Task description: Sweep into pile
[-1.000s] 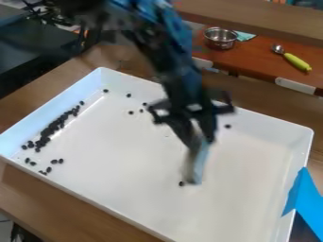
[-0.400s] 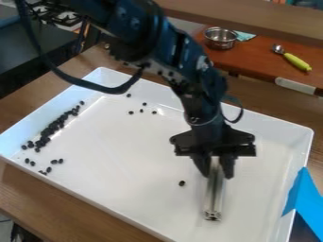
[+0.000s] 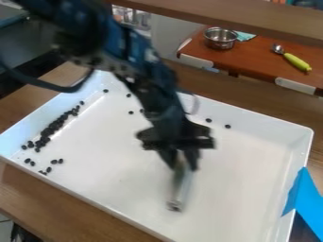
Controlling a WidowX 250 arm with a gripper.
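Observation:
My gripper (image 3: 182,165) is over the middle of the white tray (image 3: 233,172), shut on a silvery, blurred tool (image 3: 182,186) that slants down toward the tray floor. A dense line of dark beans (image 3: 52,127) runs along the tray's left wall. Several loose beans (image 3: 54,161) lie near the left front corner. Toward the back wall are a few scattered ones, with two beans (image 3: 208,120) right of the arm. Whether the tool touches the tray cannot be told.
Blue tape (image 3: 305,196) hangs over the tray's right edge. Behind, a red-brown counter holds a metal pot (image 3: 220,38) and a green-handled scoop (image 3: 295,61). The tray's raised walls surround the work area, and a wooden ledge (image 3: 252,19) crosses the top.
Gripper and tool have shifted left across the tray since the last frame. The single bean seen left of the tool is now out of sight, while two beans behind the arm are uncovered.

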